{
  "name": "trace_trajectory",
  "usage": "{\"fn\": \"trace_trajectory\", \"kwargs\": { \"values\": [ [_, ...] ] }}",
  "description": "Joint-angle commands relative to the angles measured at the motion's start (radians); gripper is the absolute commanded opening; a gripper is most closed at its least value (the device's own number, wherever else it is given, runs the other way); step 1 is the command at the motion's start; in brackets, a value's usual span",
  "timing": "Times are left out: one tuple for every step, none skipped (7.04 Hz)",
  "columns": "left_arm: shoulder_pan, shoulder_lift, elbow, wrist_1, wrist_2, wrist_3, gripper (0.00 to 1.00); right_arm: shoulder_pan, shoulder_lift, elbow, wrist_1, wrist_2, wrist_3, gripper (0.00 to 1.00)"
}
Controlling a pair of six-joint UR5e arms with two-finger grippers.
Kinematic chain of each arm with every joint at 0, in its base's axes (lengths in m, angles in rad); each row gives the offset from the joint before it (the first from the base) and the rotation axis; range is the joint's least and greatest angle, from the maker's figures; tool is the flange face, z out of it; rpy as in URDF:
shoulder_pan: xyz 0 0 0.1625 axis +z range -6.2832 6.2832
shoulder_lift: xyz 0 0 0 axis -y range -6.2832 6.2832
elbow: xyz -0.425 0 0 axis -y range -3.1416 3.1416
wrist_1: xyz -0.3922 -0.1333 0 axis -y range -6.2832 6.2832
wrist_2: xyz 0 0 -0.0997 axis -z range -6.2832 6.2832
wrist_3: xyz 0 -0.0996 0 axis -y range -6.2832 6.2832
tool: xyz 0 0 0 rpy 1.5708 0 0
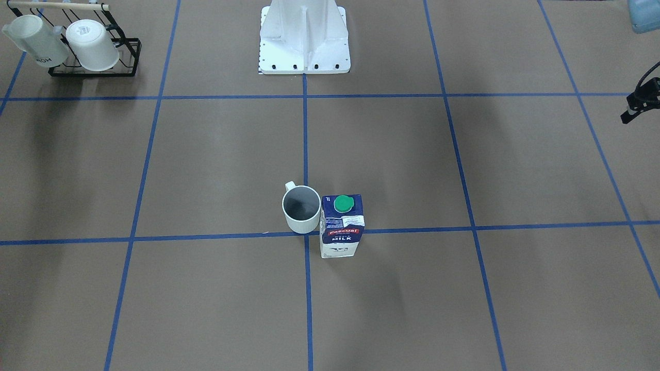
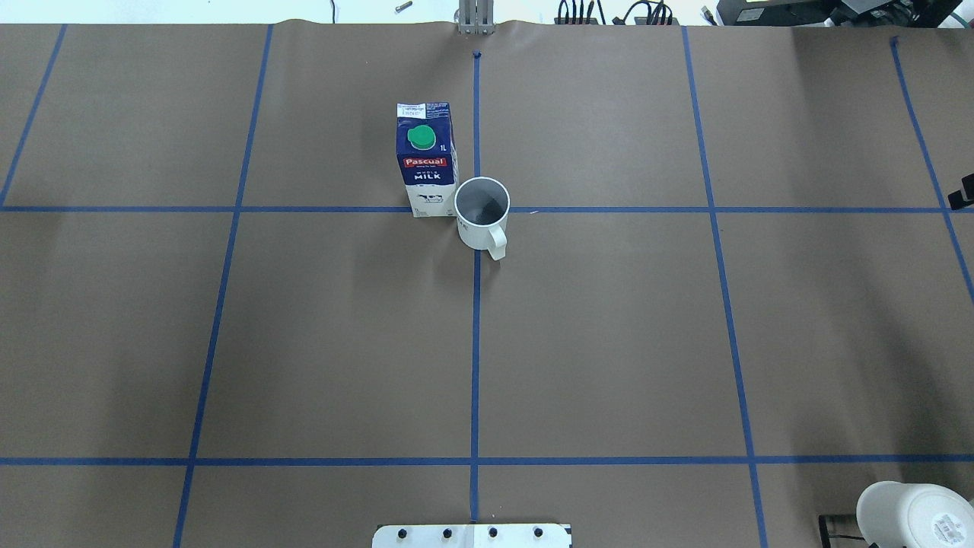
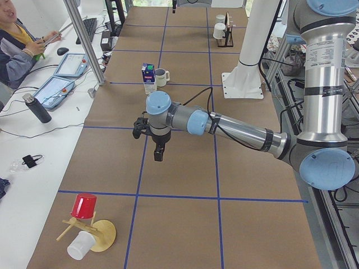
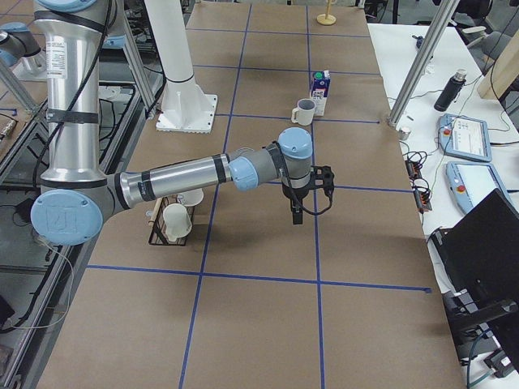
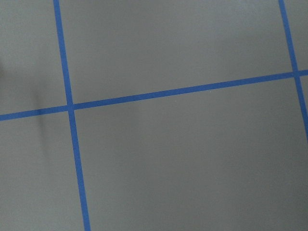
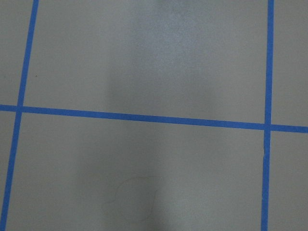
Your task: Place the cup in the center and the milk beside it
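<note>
The cup (image 1: 301, 208) and milk (image 1: 341, 226) stand close together, so a stray arm sweep could topple the tall milk. Whether the left gripper (image 3: 159, 156) or right gripper (image 4: 297, 217) is clenched, I cannot tell.

I'm looking over the left arm (image 3: 241, 133) and the right arm (image 4: 174, 173), both wearing brushed silver tubes, grey joint housings and pale blue round caps (image 3: 159, 102), and ending in the black left gripper (image 3: 159, 157) and right gripper (image 4: 296, 219). A black cable (image 3: 208, 109) is trailing along the left forearm (a dark band is strapping it near the elbow), and a small printed label (image 3: 322, 56) is showing on its upright tube. The white pedestal (image 1: 304, 36) is flaring into a flat plate with dark screws (image 1: 295, 66) dotting its edge.
</note>
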Motion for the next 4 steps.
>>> {"fn": "trace_trajectory", "kwargs": {
  "values": [
    [-0.002, 0.007, 0.017, -0.004, 0.001, 0.006, 0.98, 0.002, -0.003, -0.001, 0.005, 0.001, -0.001, 1.0],
    [-0.002, 0.007, 0.017, -0.003, -0.001, -0.005, 0.98, 0.002, -0.004, -0.001, 0.005, 0.003, -0.001, 1.0],
    [-0.002, 0.007, 0.023, -0.004, -0.003, -0.005, 0.98, 0.003, -0.003, -0.001, 0.006, 0.003, -0.002, 1.0],
    [0.0, 0.005, 0.023, -0.004, -0.003, -0.005, 0.98, 0.003, -0.003, 0.001, 0.005, 0.003, -0.005, 1.0]
  ]
}}
